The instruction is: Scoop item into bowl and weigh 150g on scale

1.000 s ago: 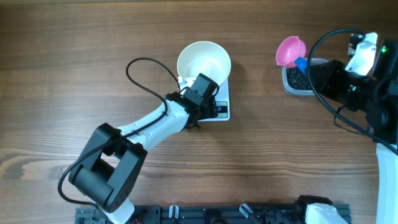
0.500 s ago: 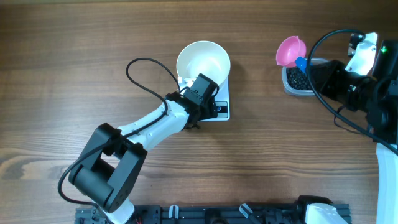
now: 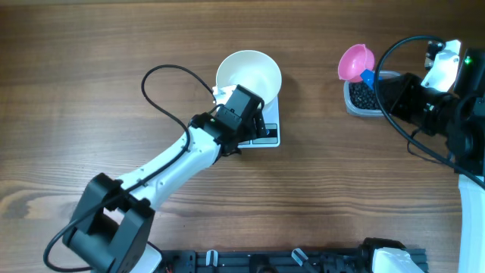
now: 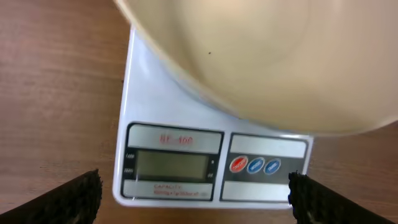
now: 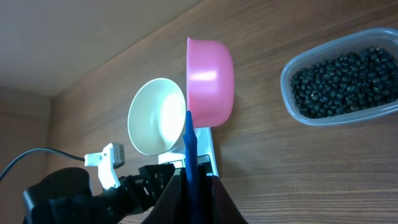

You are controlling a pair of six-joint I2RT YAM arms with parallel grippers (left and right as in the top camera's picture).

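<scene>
While the right arm is staying put, the left arm is re-posing: compared with a moment ago, its elbow is swinging out to the left and its cable loop is shifting. The left gripper (image 4: pixel 193 198) is still hovering over the front of the small white rectangular kitchen scale (image 4: pixel 174 165), jaws spread fully wide and holding nothing. The round plain white bowl (image 3: pixel 248 72) is sitting empty on the scale, essentially unmoved. The right gripper (image 5: pixel 191 186) is clamping the blue handle of the small pink plastic scoop (image 5: pixel 210 81), keeping it by the edge of the clear plastic tub (image 5: pixel 285 87) of small round black beads (image 5: pixel 342 78). Bowl placement is looking finished, so scooping is probably coming next.
</scene>
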